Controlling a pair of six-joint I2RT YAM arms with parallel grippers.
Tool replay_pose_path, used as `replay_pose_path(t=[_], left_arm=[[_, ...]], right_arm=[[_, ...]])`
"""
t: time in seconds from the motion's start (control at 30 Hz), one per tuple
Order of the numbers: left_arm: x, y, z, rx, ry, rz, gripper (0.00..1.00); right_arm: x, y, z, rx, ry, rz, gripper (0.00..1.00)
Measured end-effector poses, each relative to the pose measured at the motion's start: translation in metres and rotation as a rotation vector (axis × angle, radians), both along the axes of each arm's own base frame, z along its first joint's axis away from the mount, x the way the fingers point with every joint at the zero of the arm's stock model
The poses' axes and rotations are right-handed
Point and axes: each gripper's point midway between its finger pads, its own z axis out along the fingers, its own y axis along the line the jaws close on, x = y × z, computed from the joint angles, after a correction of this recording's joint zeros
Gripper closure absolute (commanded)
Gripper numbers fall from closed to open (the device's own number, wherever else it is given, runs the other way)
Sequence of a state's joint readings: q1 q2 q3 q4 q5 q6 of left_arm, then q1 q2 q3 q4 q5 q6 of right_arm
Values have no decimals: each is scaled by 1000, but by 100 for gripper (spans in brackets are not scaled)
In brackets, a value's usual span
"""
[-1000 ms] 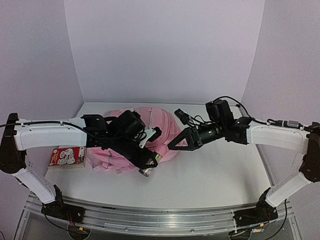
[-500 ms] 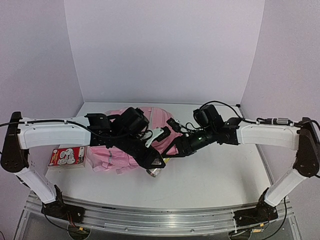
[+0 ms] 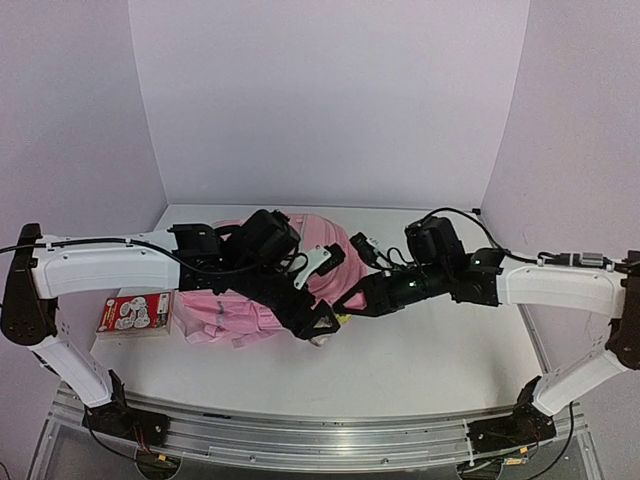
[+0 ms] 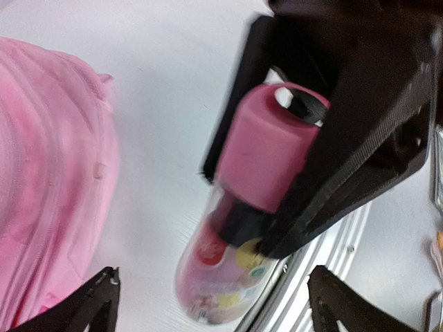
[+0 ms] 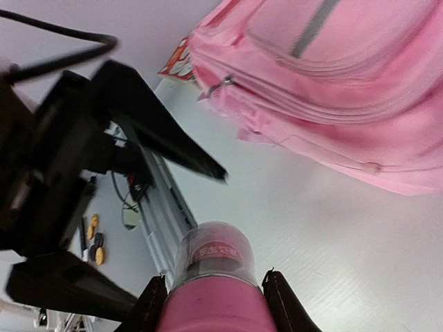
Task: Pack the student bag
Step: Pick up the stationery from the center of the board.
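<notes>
Bench (image 3: pixel 450 350): pale and flat, with white walls behind and to the sides. It carries everything named below.
Student bag (image 3: pixel 235 310): a soft pink backpack lying on the left half of the bench. It slumps flat, and the right wrist view shows a zip line and a grey trim strip. The left arm reaches across its top.
Left hand (image 4: pixel 213 290): at the bag's near right corner, pointing down. Its fingers are spread wide and nothing is gripped between them. The bottle's lower end is still between them, and the other hand sits just beyond its fingertips.
Right hand (image 5: pixel 216 304): reaching in from the right to meet the left hand beside the bag. Its two fingers are closed against opposite sides of the bottle's pink cap.
Bottle (image 4: pixel 249 187): a clear body with coloured stickers and a pink cap, held by the cap end, just off the bag's edge and not touching the fabric. Whether its base rests on the bench cannot be told.
Packet (image 3: pixel 133 313): small, red and white, lying flat on the bench just beside the bag's left edge.
</notes>
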State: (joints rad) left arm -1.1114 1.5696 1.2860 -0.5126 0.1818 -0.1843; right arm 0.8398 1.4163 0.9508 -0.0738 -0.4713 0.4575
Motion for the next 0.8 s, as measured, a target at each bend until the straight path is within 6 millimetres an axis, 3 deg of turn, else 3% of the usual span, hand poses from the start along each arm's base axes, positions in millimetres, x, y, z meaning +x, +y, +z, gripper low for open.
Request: replay_pose_path(t=[0.13, 0.23, 0.33, 0.4, 0.47, 0.57, 0.63, 0.73, 0.8], left_arm=[[36, 4, 32, -29, -119, 178, 1], [67, 3, 68, -54, -217, 324, 0], [109, -18, 101, -55, -302, 468, 0], [136, -37, 103, -13, -347, 546, 0], [161, -54, 85, 64, -385, 605, 0], [186, -65, 33, 226, -421, 649, 0], [192, -58, -11, 358, -423, 647, 1], [193, -31, -59, 540, -416, 624, 5], [198, -18, -62, 575, -428, 657, 13]], right_arm=[[18, -36, -5, -71, -43, -192, 100], [35, -68, -6, -113, -68, -351, 100], [49, -94, -6, -150, -90, -486, 100], [55, -104, -7, -169, -99, -543, 100], [60, -109, -7, -180, -107, -581, 100], [67, -117, -8, -193, -112, -633, 100], [72, -122, -11, -203, -109, -662, 100], [76, -125, -17, -222, -99, -685, 100], [78, -126, -21, -233, -92, -692, 100]])
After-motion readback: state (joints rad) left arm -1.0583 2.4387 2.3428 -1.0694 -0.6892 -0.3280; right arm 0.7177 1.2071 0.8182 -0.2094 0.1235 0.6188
